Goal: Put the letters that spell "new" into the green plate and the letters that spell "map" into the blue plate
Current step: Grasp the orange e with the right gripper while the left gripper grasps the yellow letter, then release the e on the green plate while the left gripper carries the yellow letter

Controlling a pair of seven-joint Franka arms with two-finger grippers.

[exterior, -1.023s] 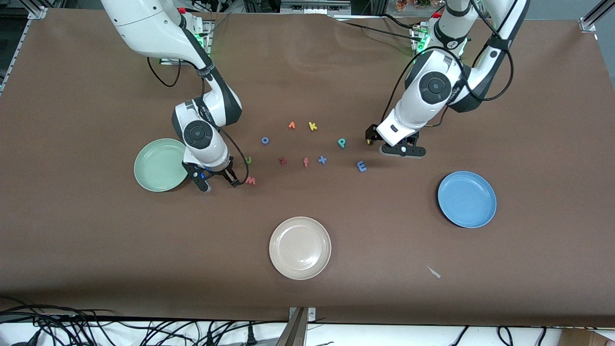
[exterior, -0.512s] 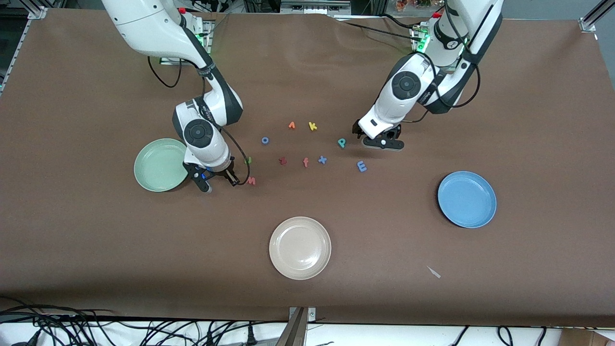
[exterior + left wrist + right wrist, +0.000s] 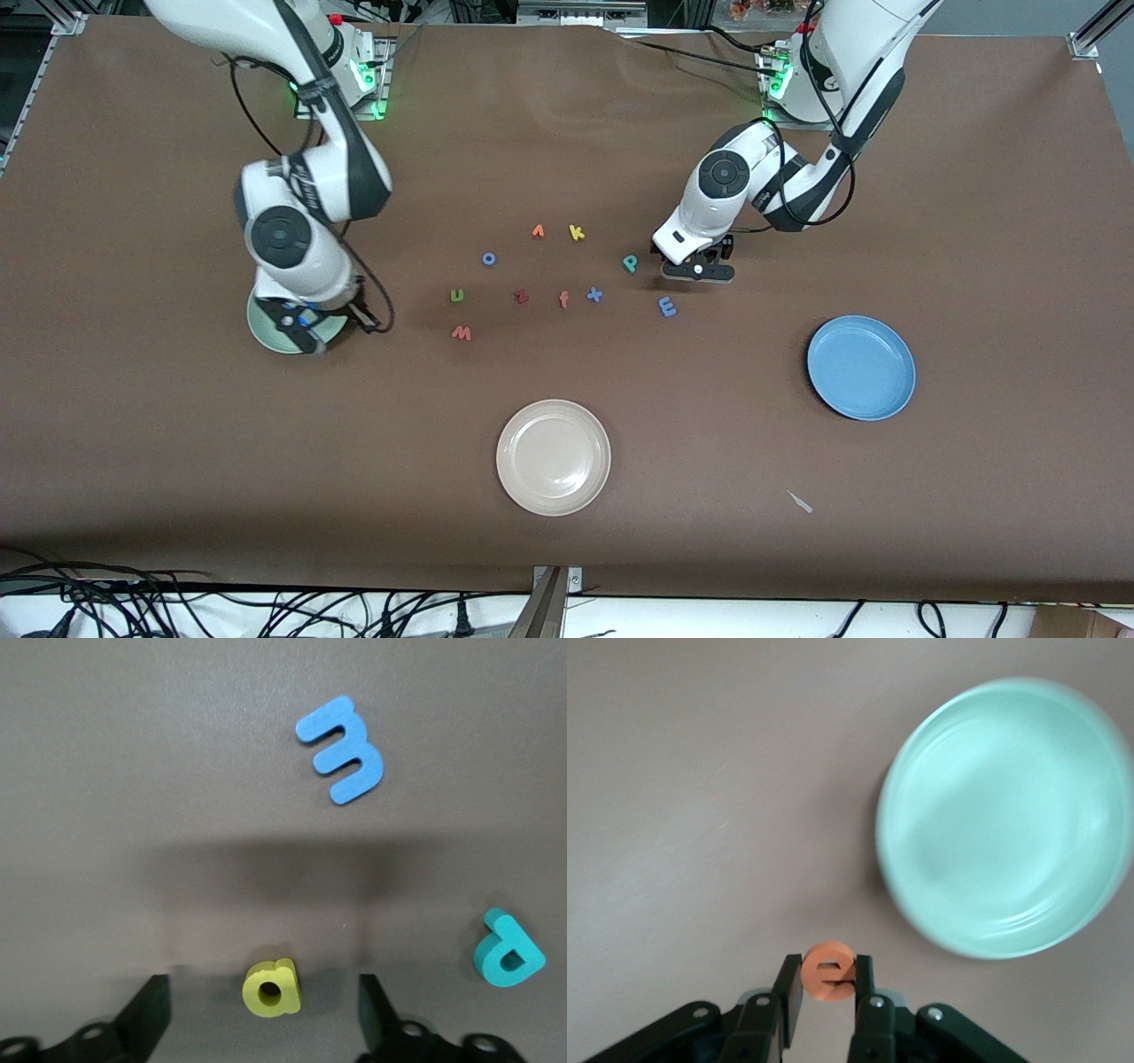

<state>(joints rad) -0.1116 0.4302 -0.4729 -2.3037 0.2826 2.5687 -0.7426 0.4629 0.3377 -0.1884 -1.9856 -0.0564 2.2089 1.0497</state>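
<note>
Two hands loaded with risk: one carrying, one about to pinch

Largest first: the green plate (image 3: 292,312) lies partly under the right hand (image 3: 319,321), which is clamped on the orange e (image 3: 827,971); in the right wrist view the e sits at the very tips of the fingers (image 3: 789,985), so it could twist free and drop on the bench (image 3: 567,549) short of the rim. The blue plate (image 3: 860,367) lies well away from the left hand (image 3: 698,268), so a long carry awaits. That hand stands open, straddling the yellow a (image 3: 271,989), which rests flat between the fingers; closing off-centre could tip or squirt it out. The blue m (image 3: 342,749) and teal p (image 3: 508,949) lie near this hand, the p close enough for a finger to nudge. The green n (image 3: 457,296) and red w (image 3: 461,333) wait on the bench, apart from both hands.
</note>
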